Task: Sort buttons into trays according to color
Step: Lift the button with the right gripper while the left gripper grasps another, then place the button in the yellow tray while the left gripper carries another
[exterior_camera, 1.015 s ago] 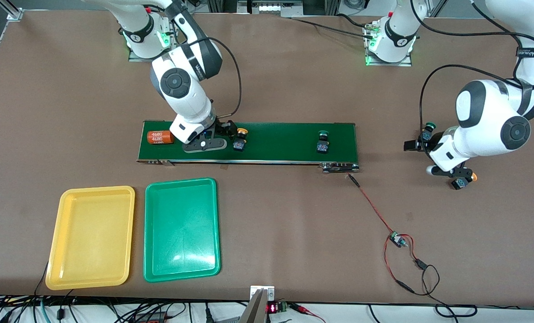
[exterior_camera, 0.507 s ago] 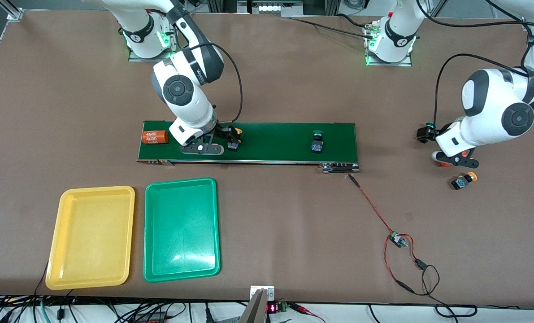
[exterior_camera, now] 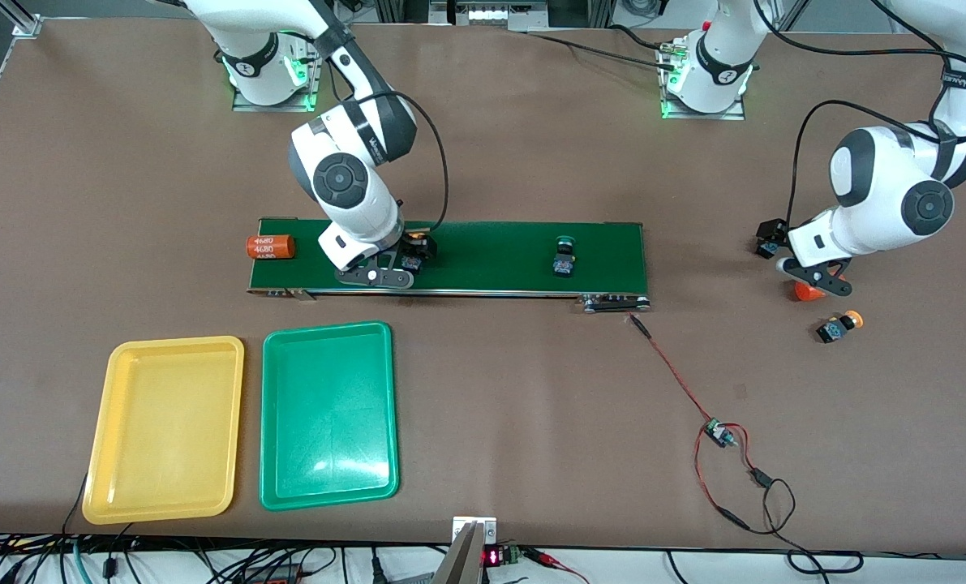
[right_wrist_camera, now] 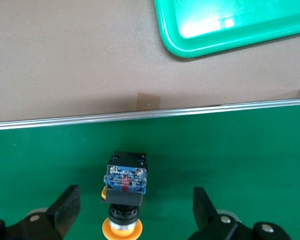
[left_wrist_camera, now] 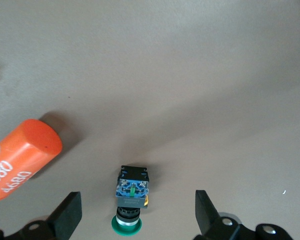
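Two spread-fingered grippers — right gripper [exterior_camera: 395, 261] astride the belt-edge yellow button [right_wrist_camera: 125, 192], left gripper [exterior_camera: 799, 258] astride the green button [left_wrist_camera: 131, 200] — light, rigid, best pinched across their boxy bodies

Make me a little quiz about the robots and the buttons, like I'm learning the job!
1. True or false: the right hand is open over a yellow-capped button on the belt.
2. The table button under the left hand has which cap? A yellow, B green, C red.
3. Which tray lies nearer the right arm's end: yellow tray or green tray?
Key: 1 true; 2 B; 3 green tray.
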